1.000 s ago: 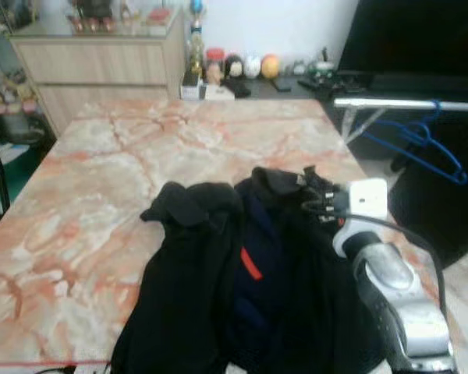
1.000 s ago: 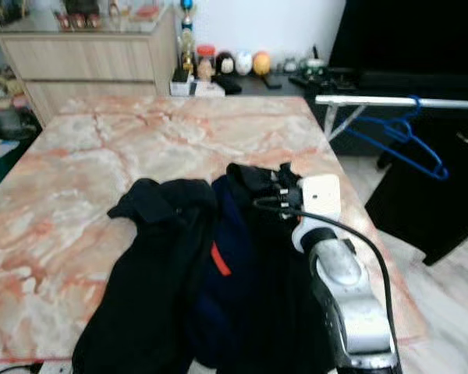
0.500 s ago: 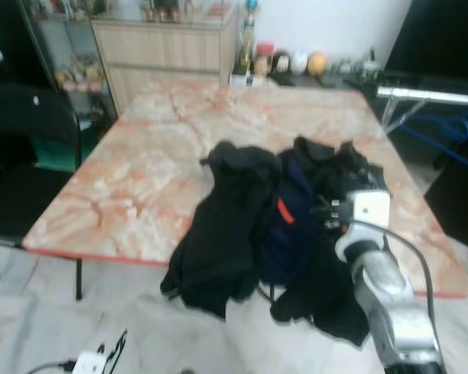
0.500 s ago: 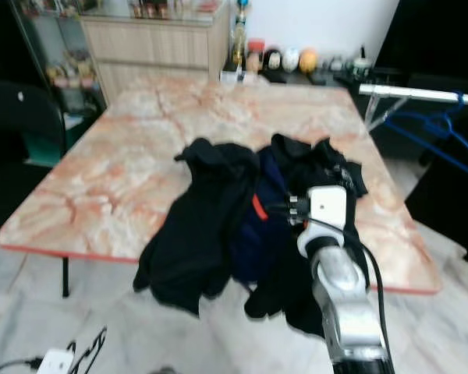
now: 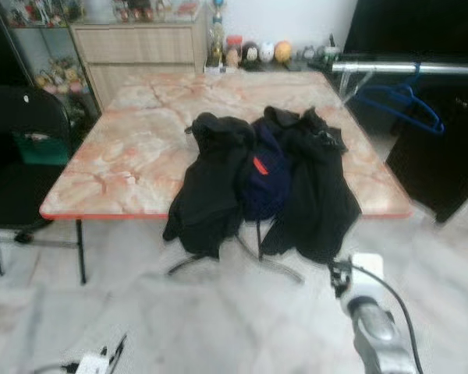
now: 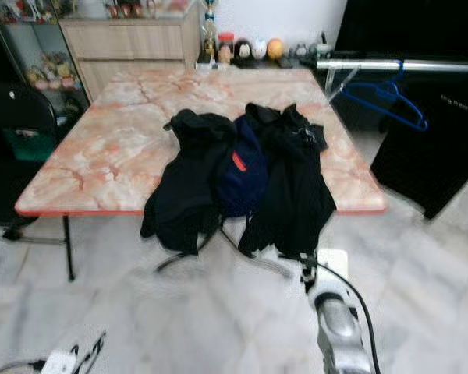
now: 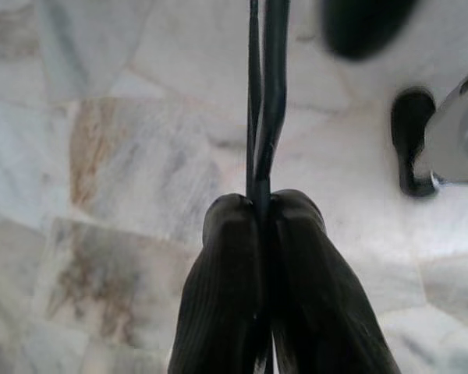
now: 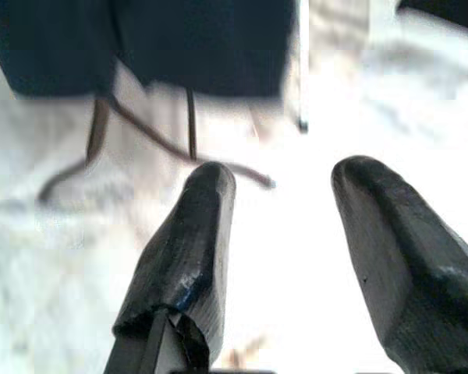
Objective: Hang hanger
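Hanger (image 7: 264,93), thin dark wire, pinched between closed left gripper (image 7: 264,214) fingers above marble floor (image 5: 179,319). Right gripper (image 8: 285,183) spread wide, empty, well above floor. Black jacket (image 5: 257,175) drapes over marble table (image 5: 125,167) front edge. Blue hanger (image 5: 398,101) on rail (image 5: 405,68) beyond far right corner.

Both eye views look forward and down from well back at the marble table (image 5: 125,148), sharing it and the floor. Each wrist view looks along its own fingers, well above the floor (image 7: 125,156).

Dark jackets (image 6: 242,175) drape over marble table (image 6: 101,148).
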Available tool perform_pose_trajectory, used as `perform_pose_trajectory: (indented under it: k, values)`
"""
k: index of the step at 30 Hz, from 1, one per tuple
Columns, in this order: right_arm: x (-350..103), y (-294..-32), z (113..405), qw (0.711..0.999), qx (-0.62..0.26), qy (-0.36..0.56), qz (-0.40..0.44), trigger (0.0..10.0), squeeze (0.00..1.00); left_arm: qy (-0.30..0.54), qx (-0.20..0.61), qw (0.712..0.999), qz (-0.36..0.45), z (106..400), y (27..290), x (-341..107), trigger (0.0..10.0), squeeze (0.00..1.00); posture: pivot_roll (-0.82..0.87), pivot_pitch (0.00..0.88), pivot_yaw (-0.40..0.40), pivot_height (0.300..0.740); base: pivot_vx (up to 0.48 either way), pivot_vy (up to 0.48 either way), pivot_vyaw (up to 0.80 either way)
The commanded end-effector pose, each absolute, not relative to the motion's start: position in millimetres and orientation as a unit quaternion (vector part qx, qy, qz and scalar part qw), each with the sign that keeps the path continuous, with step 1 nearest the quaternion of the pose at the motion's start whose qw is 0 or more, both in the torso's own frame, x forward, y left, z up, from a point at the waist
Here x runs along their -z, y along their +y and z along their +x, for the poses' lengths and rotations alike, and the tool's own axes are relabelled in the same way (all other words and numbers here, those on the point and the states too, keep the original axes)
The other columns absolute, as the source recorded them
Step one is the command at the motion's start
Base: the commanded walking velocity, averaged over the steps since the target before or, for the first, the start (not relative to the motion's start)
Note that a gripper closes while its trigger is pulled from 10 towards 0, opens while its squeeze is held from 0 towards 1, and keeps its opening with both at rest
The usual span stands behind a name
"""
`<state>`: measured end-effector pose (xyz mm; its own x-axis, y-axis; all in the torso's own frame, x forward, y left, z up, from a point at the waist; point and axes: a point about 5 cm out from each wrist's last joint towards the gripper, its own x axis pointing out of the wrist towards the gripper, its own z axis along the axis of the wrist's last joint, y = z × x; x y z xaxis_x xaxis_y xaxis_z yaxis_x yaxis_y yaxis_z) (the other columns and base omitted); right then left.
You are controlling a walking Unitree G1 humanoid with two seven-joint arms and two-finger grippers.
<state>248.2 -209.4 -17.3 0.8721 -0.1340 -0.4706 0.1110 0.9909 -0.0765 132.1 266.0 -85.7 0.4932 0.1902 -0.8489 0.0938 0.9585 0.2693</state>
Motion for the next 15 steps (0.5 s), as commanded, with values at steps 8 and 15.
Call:
perform_pose_trajectory:
  k: [8, 15]
  values:
    - [32.0, -196.0, 244.8, 0.962, 0.001, 0.270, -0.035, 10.0, 0.00, 0.507, -0.034, 0.847, 0.156, 127.7, 267.0, 87.0, 10.0, 0.00, 0.08, 0.000, 0.000, 0.719, 0.000, 0.000, 0.00]
    - [16.9, -195.1, 262.9, 0.966, -0.067, 0.238, -0.078, 10.0, 0.00, 0.477, -0.032, 0.862, 0.167, 136.6, 264.7, 83.3, 10.0, 0.00, 0.10, 0.000, -0.023, 0.719, 0.000, 0.000, 0.00]
